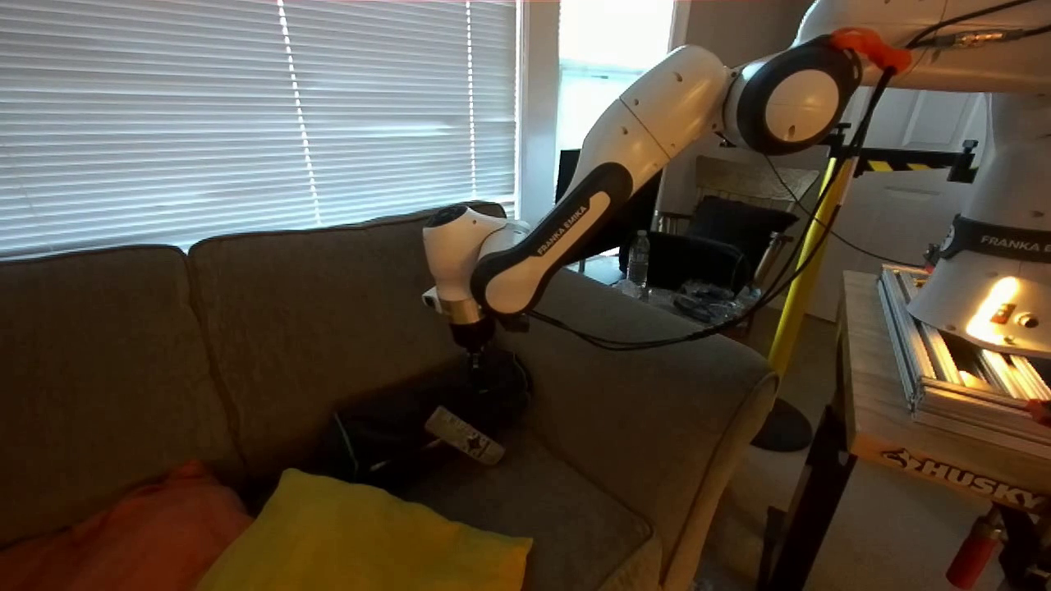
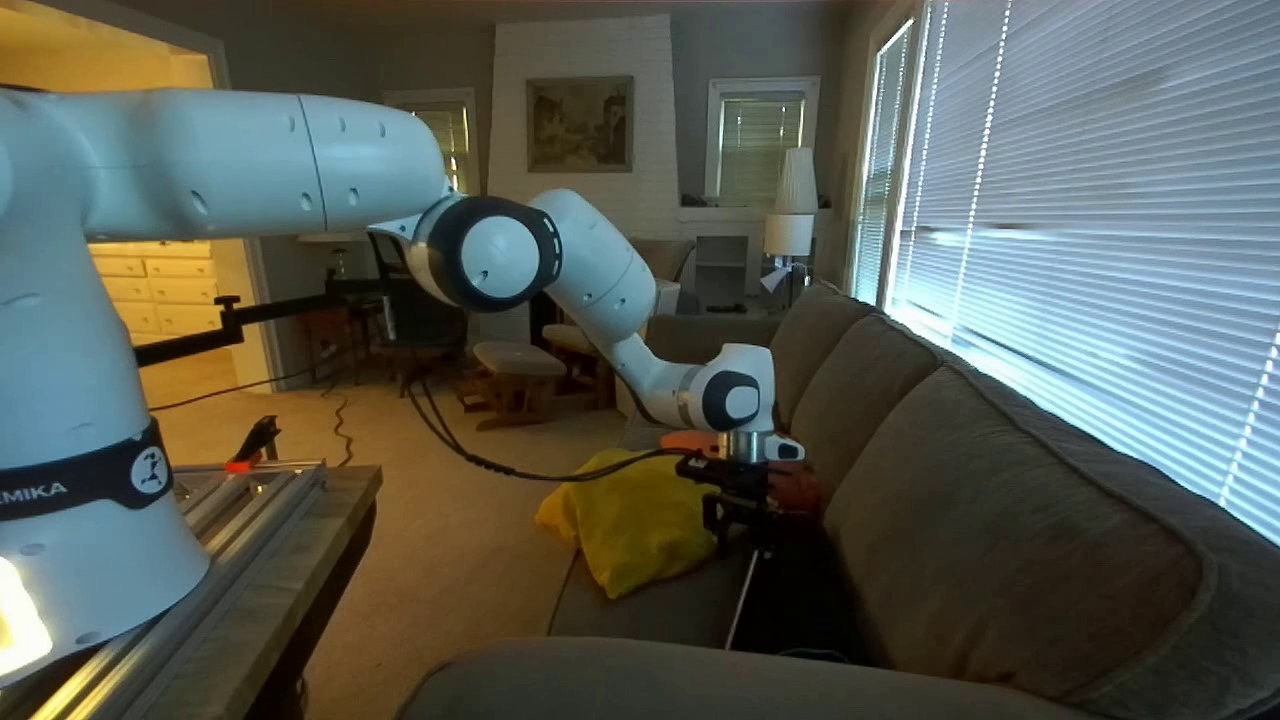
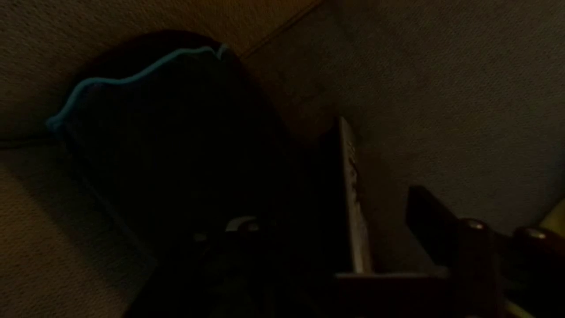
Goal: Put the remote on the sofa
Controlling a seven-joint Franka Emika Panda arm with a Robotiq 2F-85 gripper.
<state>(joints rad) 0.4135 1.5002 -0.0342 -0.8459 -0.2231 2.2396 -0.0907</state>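
The remote (image 1: 465, 435) shows a light grey face with dark buttons in an exterior view. It is tilted at the front of the dark bolster on the sofa (image 1: 649, 369). In the wrist view the remote (image 3: 354, 198) is seen edge-on, between my fingers. My gripper (image 1: 476, 373) points down just above it; the gripper (image 3: 363, 203) is open, with a gap between the right finger and the remote. The left finger is lost in the dark. In an exterior view the gripper (image 2: 745, 530) is over the sofa (image 2: 1000, 520); I cannot make out the remote there.
A dark bolster with blue piping (image 3: 176, 132) lies along the backrest under the gripper. A yellow cushion (image 1: 369, 542) and an orange cushion (image 1: 139, 525) lie on the seat. The sofa arm (image 2: 640, 685) rises beside the bolster. A wooden workbench (image 1: 920, 427) carries the robot base.
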